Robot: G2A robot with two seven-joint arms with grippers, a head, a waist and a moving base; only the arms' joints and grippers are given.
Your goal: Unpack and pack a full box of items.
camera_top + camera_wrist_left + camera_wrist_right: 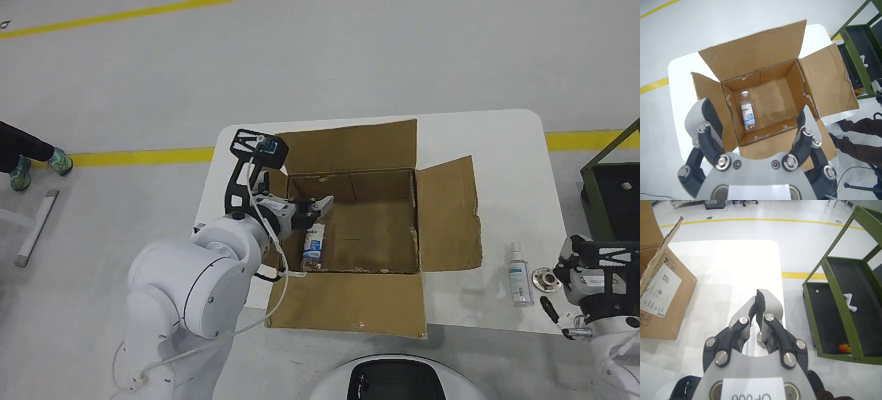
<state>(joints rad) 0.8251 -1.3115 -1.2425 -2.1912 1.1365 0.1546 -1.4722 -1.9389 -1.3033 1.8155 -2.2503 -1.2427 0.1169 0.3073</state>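
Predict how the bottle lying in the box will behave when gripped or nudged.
Lying on its side and round, the bottle would probably roll if nudged. Its clear plastic may dent under a firm squeeze.

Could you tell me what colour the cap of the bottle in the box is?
The cap is white, clearest in the left wrist view.

A workshop or test hall: smooth grey floor [120,90] with yellow lines [753,219], a green metal trolley [821,317], office chairs [743,202] far behind.

White rounded arm [190,285] bears a grey, black-linked tool [756,106] (silver screws [722,161]).
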